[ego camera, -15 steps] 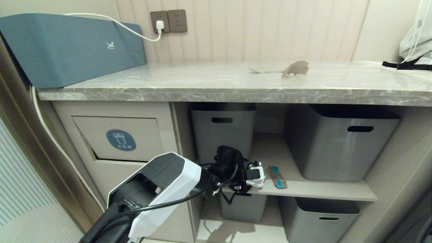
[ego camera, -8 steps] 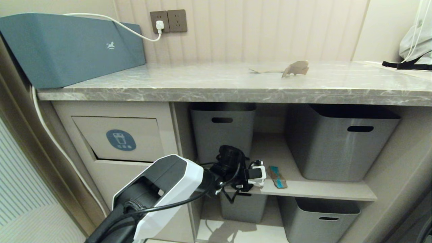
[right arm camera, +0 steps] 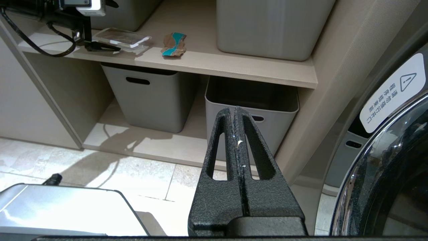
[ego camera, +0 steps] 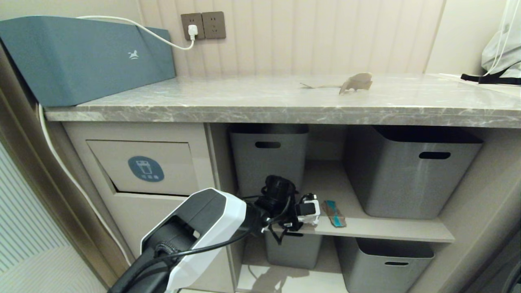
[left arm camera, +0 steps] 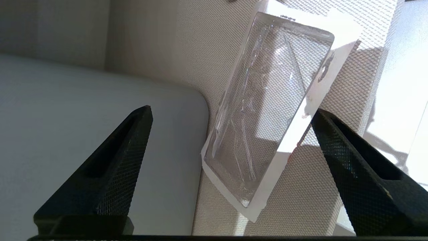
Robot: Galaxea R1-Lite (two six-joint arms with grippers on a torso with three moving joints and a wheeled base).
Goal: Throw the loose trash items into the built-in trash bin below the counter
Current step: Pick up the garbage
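Note:
On the middle shelf (ego camera: pixel 386 232) lies a flat white-rimmed clear plastic tray, also seen as the tray (right arm camera: pixel 120 37) in the right wrist view. My left gripper (left arm camera: pixel 231 109) is open, one finger on either side of the tray without touching it. In the head view the left gripper (ego camera: pixel 311 213) sits at the shelf's front edge. A brown and teal cardboard scrap (ego camera: pixel 334 213) lies just to its right. Another brown scrap (ego camera: pixel 357 82) rests on the counter (ego camera: pixel 244 101). The trash bin flap (ego camera: pixel 142 167) with its blue sticker is down to the left. My right gripper (right arm camera: pixel 233 108) is shut and empty, held up in front of the shelves.
Grey tubs (ego camera: pixel 411 171) stand on the shelf and below it; one tub (left arm camera: pixel 83 134) is close beside the tray. A blue-teal box (ego camera: pixel 81 57) with a plugged-in white cable sits on the counter's left end. A round machine door (right arm camera: pixel 384 167) is at the right.
My left forearm has shifted a little to the right and the gripper has edged slightly further over the shelf. Its jaws stay open. The trash has not moved.

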